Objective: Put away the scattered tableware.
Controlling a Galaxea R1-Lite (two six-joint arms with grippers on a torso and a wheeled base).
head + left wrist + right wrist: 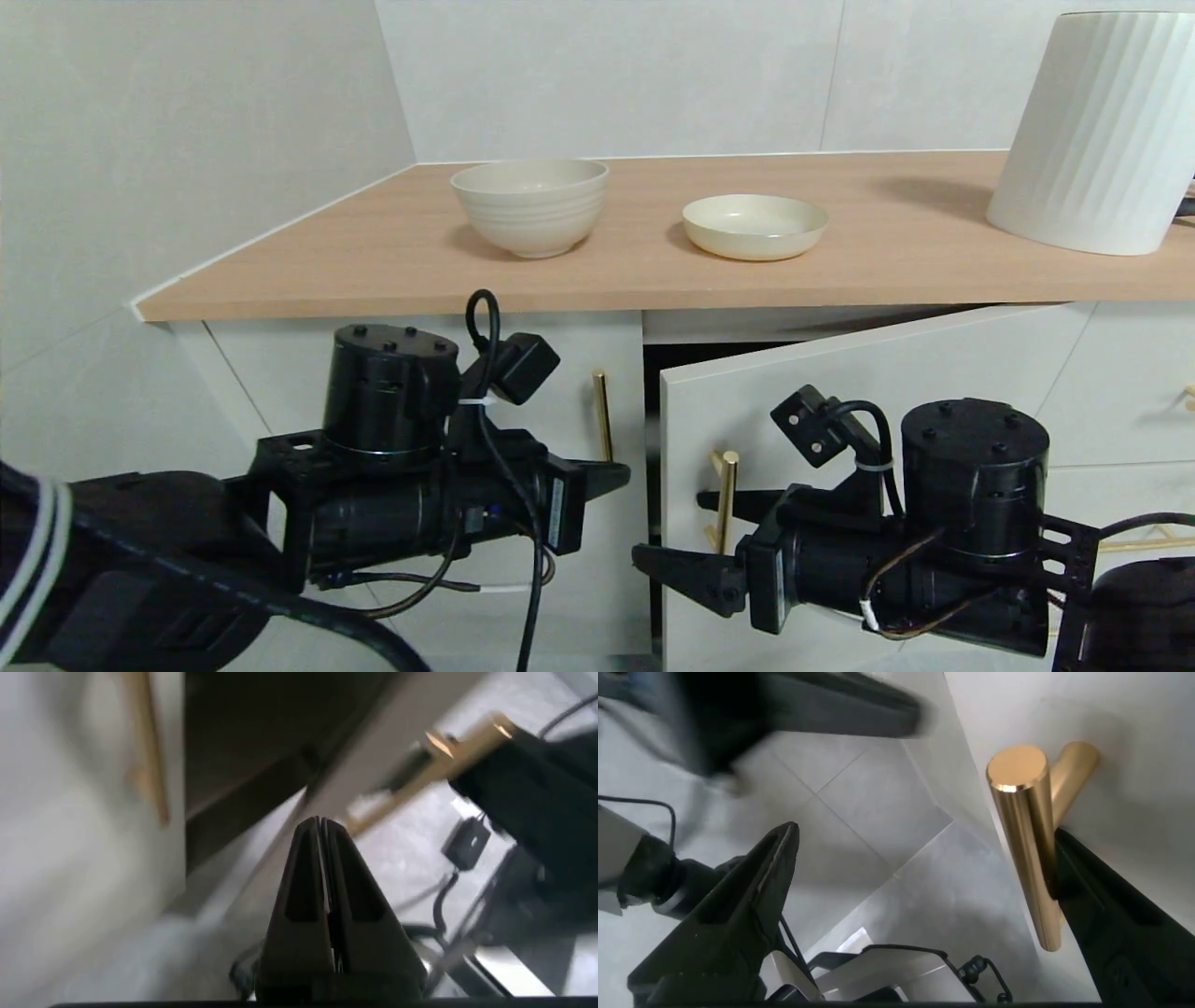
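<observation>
A deep cream bowl (529, 205) and a shallow cream dish (754, 226) stand side by side on the wooden counter (373, 271). Both arms hang below it, in front of the white cabinet. My left gripper (616, 476) (320, 826) is shut and empty, and points at the gap between the two doors. My right gripper (693, 534) (924, 845) is open. The gold handle (724, 495) (1029, 840) of the ajar right door (840, 373) stands between its fingers, close to one finger (1120, 924).
A tall white ribbed container (1102, 131) stands at the counter's right end. The left cabinet door (280, 373) is closed, and its gold handle (600, 415) (149, 756) sits near the left gripper. A dark opening (652, 392) shows between the doors. Tiled walls close off the left and back.
</observation>
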